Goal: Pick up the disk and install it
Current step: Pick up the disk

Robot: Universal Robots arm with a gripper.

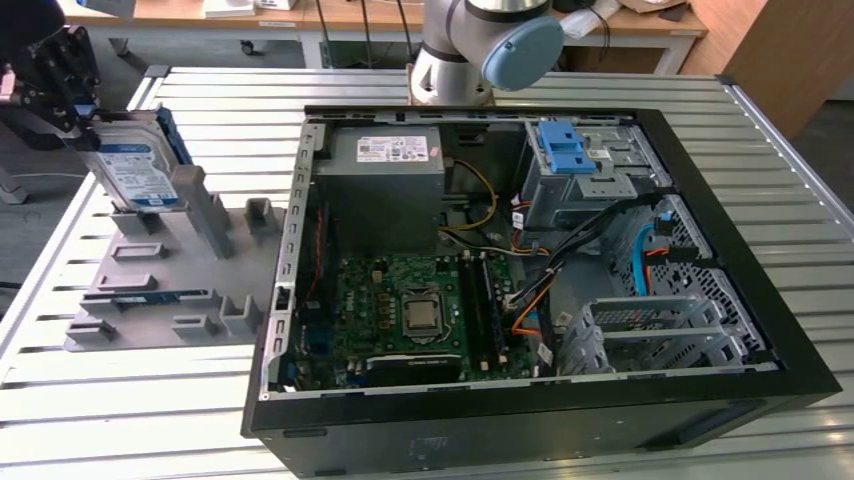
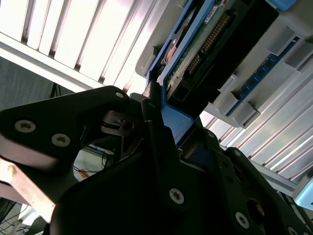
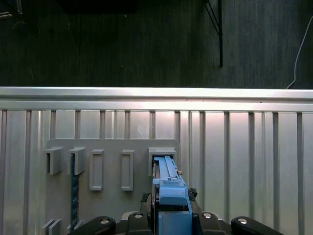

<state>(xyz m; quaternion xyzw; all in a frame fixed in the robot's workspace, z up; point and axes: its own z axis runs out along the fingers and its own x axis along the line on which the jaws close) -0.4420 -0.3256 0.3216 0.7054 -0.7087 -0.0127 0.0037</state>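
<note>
The open computer case (image 1: 534,415) lies near, at the exterior view's right, with no disk installed yet. At the far left, the disk (image 1: 134,172) stands on edge in the grey rack (image 1: 167,300). The gripper (image 1: 74,115) appears clamped on the disk's blue frame. Lifting and installing remain.

One open computer case (image 1: 754,345) lies on one slatted metal table (image 1: 120,420). Inside the case sit one grey power supply (image 1: 387,190), one green motherboard (image 1: 400,310), one grey drive cage (image 1: 587,170) with a blue latch, and one perforated metal cage (image 1: 654,335). To the exterior view's left of the case are one grey slotted fixture (image 1: 147,290), one disk (image 1: 134,170) and one gripper (image 1: 80,120). Beyond the case stands one robot arm (image 1: 474,50).
</note>
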